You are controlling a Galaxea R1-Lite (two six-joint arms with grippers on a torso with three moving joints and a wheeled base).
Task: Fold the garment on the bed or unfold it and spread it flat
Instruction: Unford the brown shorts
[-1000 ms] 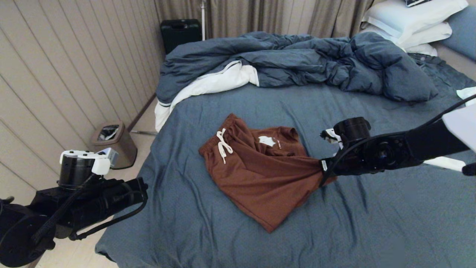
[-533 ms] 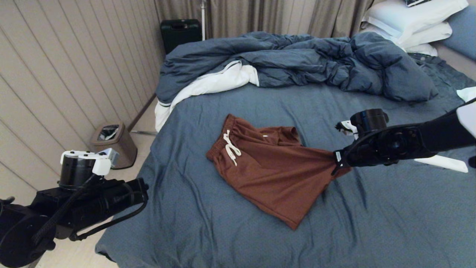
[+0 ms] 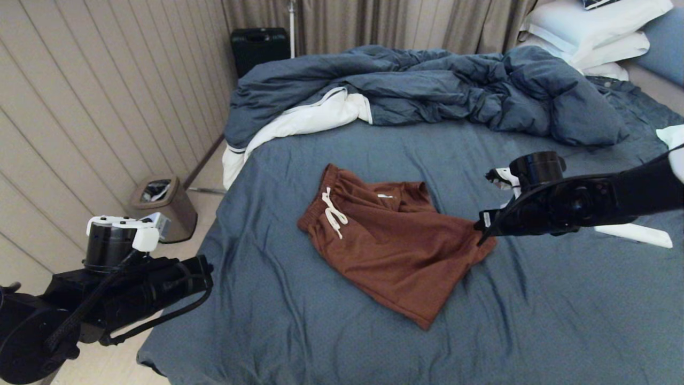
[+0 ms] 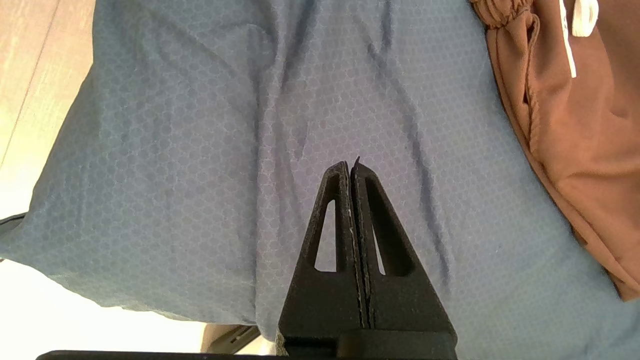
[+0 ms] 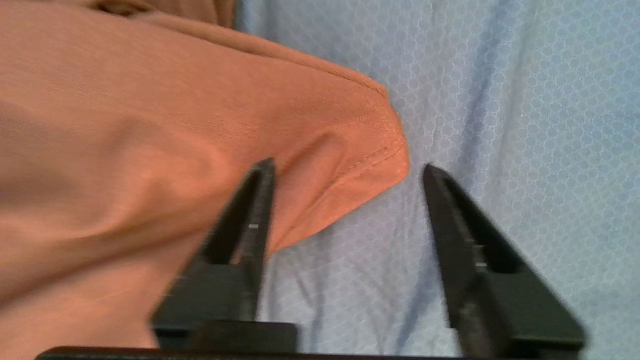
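The rust-brown shorts [image 3: 390, 251] lie spread on the bed's slate-blue sheet [image 3: 320, 331], waistband and white drawstring [image 3: 334, 214] toward the left. The white printed mark is folded almost out of sight. My right gripper [image 3: 481, 227] hovers at the right leg's hem corner, open; in the right wrist view [image 5: 348, 165] the shorts' hem corner [image 5: 350, 145] lies loose between the spread fingers, gripped by neither. My left gripper [image 3: 206, 272] is parked off the bed's left edge, shut on nothing [image 4: 350, 165], with the shorts' waistband side [image 4: 575, 125] beyond it.
A rumpled dark blue duvet [image 3: 427, 85] with white lining covers the far side of the bed. White pillows [image 3: 588, 32] are stacked at the far right. On the floor to the left stand a small bin [image 3: 163, 206] and a dark suitcase [image 3: 259, 48].
My right gripper dragged the shorts' leg to the right, flattening the garment and hiding most of the white mark, then opened and let the hem drop. The left arm stayed still.
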